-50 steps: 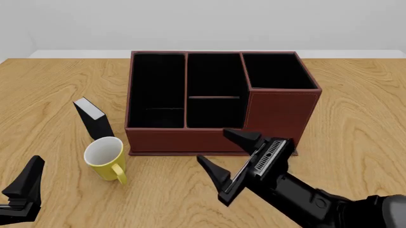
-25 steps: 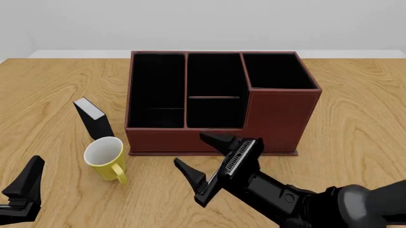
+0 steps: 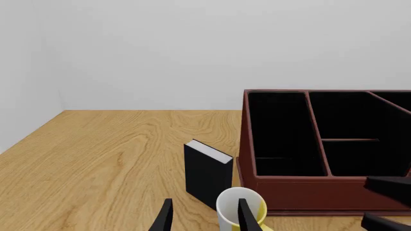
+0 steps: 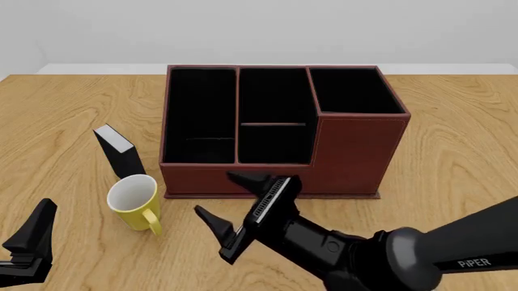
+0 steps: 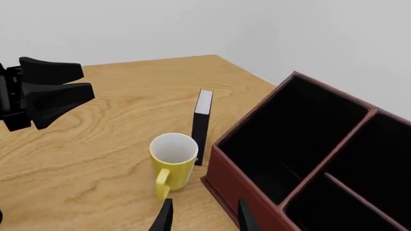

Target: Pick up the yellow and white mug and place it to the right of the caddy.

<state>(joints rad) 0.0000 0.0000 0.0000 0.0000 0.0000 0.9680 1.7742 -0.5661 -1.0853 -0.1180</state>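
Upright, the mug (image 4: 135,202) stood on the table (image 4: 453,157) just off the caddy's (image 4: 275,130) front-left corner, handle toward the camera, with a thin black box (image 4: 118,150) standing close behind it. Nothing touched it: the right gripper (image 4: 230,212), jaws apart, hung near its right before the caddy's front wall, while the left gripper (image 4: 33,242) sat at the near-left edge, its jaws apart too. Wood-grain tabletop ran back to a plain pale wall (image 4: 259,30).
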